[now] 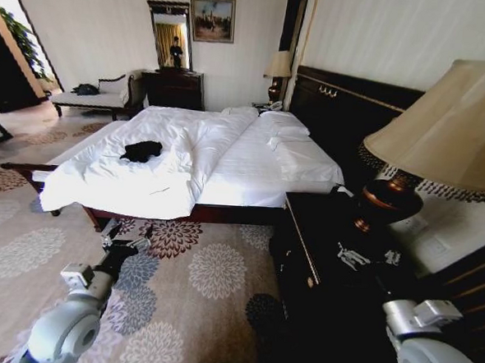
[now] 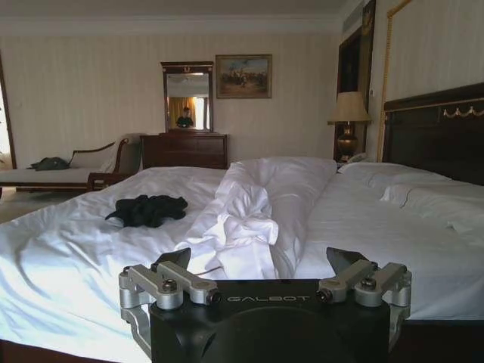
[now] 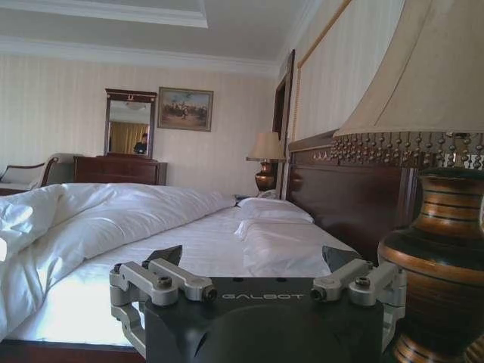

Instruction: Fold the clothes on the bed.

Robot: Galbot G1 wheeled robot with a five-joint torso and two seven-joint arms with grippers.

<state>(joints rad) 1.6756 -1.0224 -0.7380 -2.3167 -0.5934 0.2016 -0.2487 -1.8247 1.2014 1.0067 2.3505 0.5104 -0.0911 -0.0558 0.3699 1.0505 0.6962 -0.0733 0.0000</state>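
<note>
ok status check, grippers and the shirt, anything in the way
Left gripper and right gripper open, empty, short of the bed. Black T-shirt crumpled on the duvet. Nightstand close by right arm.

The head camera looks down from well back at the bed (image 1: 227,160); both wrist cameras face it low, sharing the headboard (image 2: 435,132).

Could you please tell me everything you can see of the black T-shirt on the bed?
The black T-shirt is a small, dark bundle of soft-looking fabric, crumpled rather than spread flat, so no sleeves or lettering can be made out. It lies on the white duvet, on the side of the bed away from the headboard. Nothing but the bedding touches it; both hands are well short of it.
</note>
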